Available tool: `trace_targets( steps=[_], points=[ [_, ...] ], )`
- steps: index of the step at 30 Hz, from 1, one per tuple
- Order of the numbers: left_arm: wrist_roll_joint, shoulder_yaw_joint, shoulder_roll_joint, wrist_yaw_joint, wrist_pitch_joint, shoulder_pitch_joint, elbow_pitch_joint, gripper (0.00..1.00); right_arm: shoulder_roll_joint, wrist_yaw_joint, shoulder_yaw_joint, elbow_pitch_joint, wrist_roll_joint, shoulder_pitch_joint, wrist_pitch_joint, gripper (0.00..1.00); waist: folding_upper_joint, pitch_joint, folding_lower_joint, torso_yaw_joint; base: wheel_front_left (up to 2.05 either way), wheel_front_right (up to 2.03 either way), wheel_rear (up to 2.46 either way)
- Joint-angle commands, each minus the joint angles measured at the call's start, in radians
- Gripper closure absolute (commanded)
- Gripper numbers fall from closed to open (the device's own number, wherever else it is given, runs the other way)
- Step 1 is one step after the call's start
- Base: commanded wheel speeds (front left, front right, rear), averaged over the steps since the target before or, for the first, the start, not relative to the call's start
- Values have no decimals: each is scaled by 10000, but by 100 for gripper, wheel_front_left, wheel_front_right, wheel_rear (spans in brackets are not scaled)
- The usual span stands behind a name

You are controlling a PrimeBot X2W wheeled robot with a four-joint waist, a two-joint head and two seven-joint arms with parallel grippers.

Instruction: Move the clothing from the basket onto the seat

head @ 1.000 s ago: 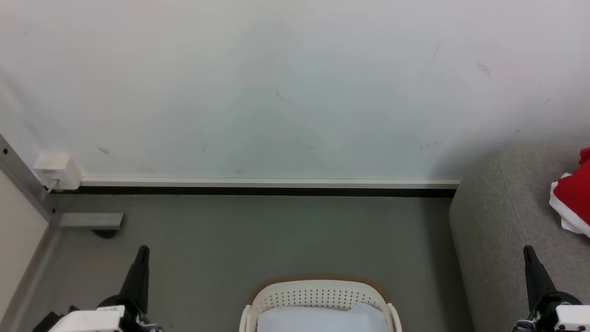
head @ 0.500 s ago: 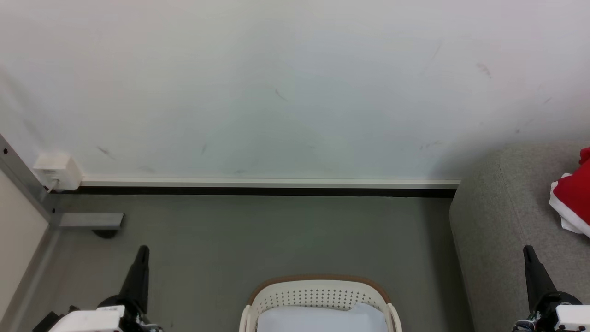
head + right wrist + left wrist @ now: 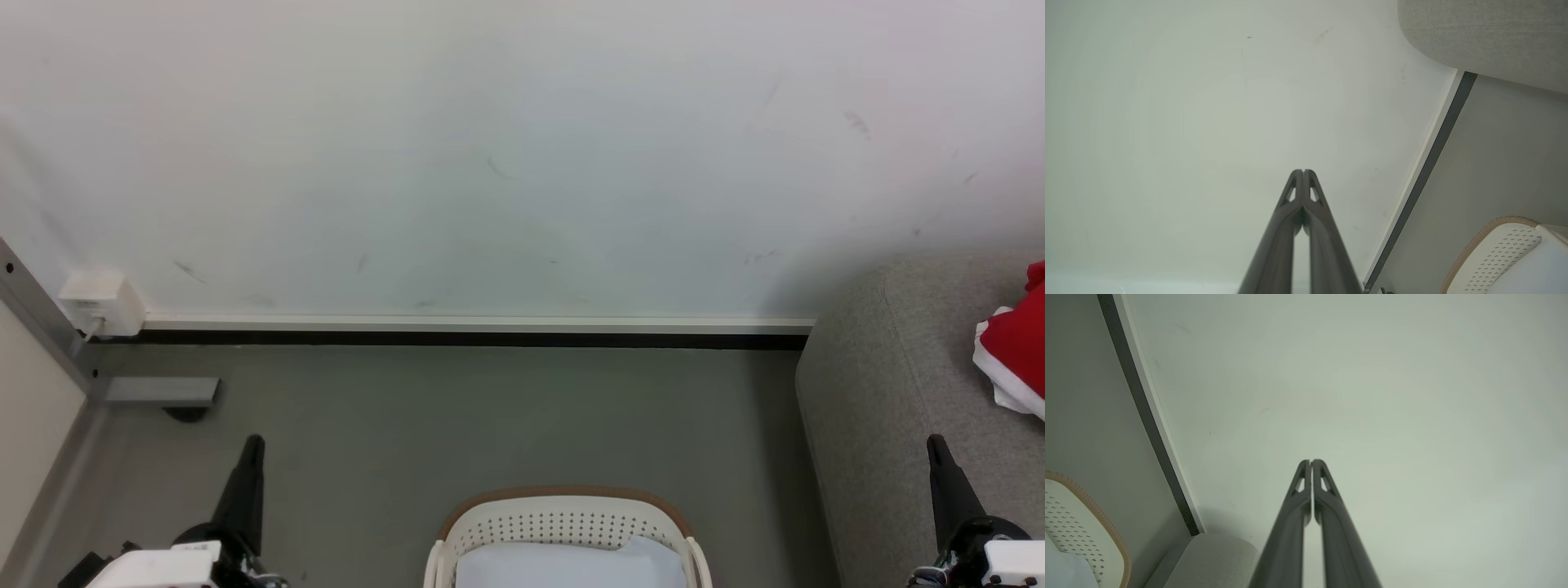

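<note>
The clothing lies on the seat, back from its edge. It seems soft and light; pinch a raised fold. Left pincer and right pincer are clenched, empty.

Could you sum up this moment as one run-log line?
left gripper: shut, empty | right gripper: shut, empty | red clothing: on seat | basket: pale item inside

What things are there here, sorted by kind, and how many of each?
Grippers: 2, the left gripper and the right gripper, both shut
Basket: 1
Seat: 1
Red clothing on the seat: 1 heap
Pale cloth in the basket: 1
Wall box: 1
Total: 7
</note>
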Motion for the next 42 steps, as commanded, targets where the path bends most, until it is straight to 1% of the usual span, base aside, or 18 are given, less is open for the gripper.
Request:
trace_targets(
  steps=[1,42],
  points=[
    [-136,24,21,-68,41,-68,-29,100,-11,-24,-37,-46,18,-130,31,100,0,0,0,0,0,0,0],
    [-136,22,21,-69,39,-67,-31,100,-11,-24,-35,-46,20,-130,29,100,0,0,0,0,0,0,0]
  ],
)
